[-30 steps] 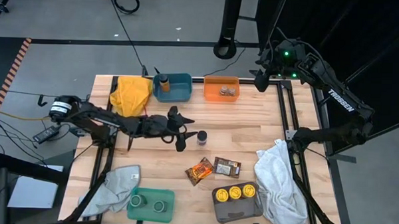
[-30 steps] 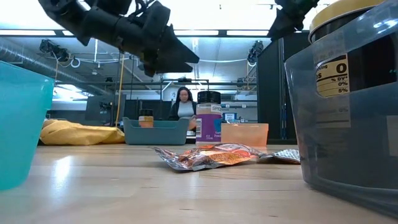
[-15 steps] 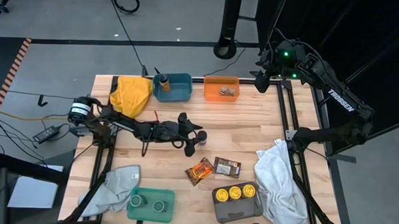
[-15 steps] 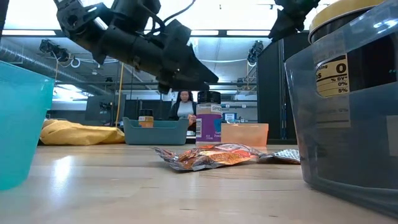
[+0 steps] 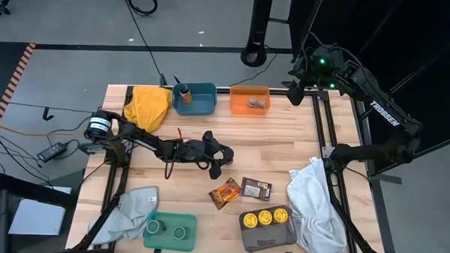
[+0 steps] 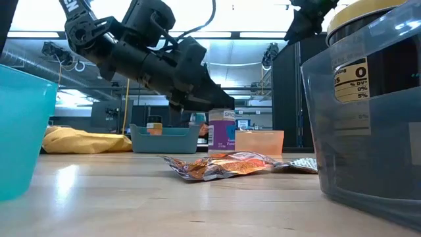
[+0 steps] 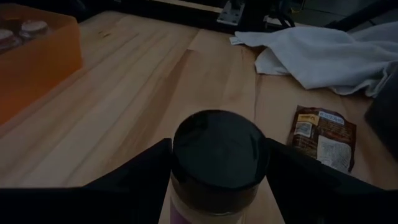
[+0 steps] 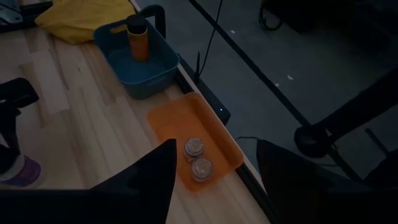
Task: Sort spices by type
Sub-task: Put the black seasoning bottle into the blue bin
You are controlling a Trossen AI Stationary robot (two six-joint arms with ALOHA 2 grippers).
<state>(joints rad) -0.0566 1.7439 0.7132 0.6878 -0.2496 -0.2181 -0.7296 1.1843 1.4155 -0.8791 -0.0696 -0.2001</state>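
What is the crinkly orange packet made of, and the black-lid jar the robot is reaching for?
The orange packet looks like shiny foil or plastic film: it is wrinkled and glints. The dark-lidded jar seems clear plastic or glass with a smooth matte plastic lid; the left gripper flanks it.

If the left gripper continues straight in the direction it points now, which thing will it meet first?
Most likely the dark-lidded jar: it stands directly before the left gripper, between its open fingers, near the table's middle. Whether they already touch it, I cannot tell.
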